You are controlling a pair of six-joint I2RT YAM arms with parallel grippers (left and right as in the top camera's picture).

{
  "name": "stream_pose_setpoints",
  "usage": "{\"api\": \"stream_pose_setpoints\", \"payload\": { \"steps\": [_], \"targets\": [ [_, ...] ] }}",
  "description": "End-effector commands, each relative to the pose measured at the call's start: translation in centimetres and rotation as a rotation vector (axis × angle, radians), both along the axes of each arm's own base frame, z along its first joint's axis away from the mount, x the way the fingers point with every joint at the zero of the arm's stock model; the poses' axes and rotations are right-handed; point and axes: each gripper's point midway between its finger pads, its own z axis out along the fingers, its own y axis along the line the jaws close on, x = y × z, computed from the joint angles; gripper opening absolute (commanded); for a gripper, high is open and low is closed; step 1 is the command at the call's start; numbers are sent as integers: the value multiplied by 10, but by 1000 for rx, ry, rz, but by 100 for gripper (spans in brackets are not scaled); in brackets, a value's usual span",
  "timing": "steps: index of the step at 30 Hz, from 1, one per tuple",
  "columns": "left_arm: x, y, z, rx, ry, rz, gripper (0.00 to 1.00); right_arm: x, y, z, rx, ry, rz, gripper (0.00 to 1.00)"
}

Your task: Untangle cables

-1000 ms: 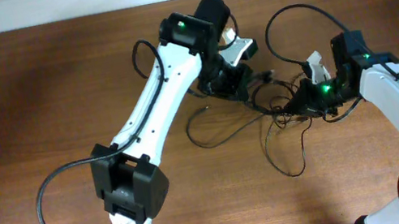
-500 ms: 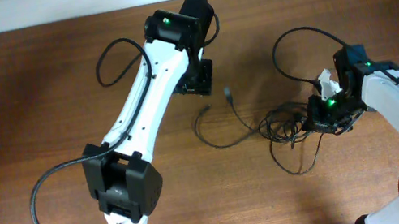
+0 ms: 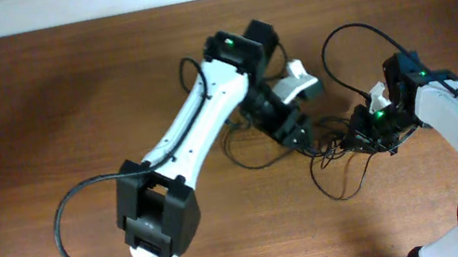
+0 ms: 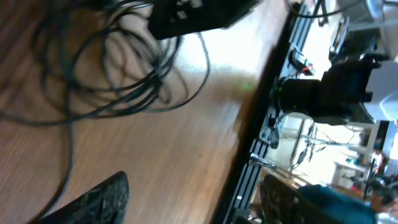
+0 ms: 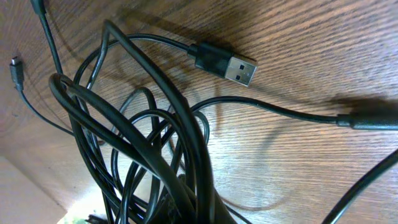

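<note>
The cables [image 3: 329,152] lie as a tangle of thin black cords on the wooden table, right of centre. My right gripper [image 3: 364,130] is shut on the tangle's right side. In the right wrist view the cables [image 5: 155,143] run down in a bunch into the jaws and hide the fingers. A USB plug [image 5: 227,65] lies free on the wood. My left gripper [image 3: 297,132] hangs open at the tangle's left edge. In the left wrist view its fingers [image 4: 102,200] stand wide apart with nothing between them, and the cables [image 4: 112,74] lie ahead.
A thick black arm wire [image 3: 354,31] loops above the right arm, and another [image 3: 65,242] loops beside the left arm's base. The table edge with a black rail [image 4: 261,143] lies some way off from the left gripper, with stands and equipment beyond.
My left gripper has gone from shut to open, swung left away from the tangle, then come back to its left edge. The right gripper has kept its hold and drawn the tangle slightly right.
</note>
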Motion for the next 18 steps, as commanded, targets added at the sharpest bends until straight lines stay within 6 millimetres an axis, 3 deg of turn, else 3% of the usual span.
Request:
{"api": "stream_pose_setpoints", "payload": {
  "steps": [1,5,7,9,11,18],
  "targets": [
    [-10,-18,0,-3,-69,-45,63,-1,4,2,26,9,-12,4],
    [-4,-43,-40,119,-147,82,54,0,4,2,26,9,-12,4],
    [-19,-54,-61,123,-153,53,49,-1,3,1,18,10,-12,4],
    [-17,-53,-73,148,-164,84,41,-1,3,1,15,9,-12,4],
    [-1,-43,-84,237,-219,176,38,-1,3,1,15,10,-12,4],
    [9,-42,-87,257,-254,219,23,-1,3,1,15,9,-11,4]
  ]
}}
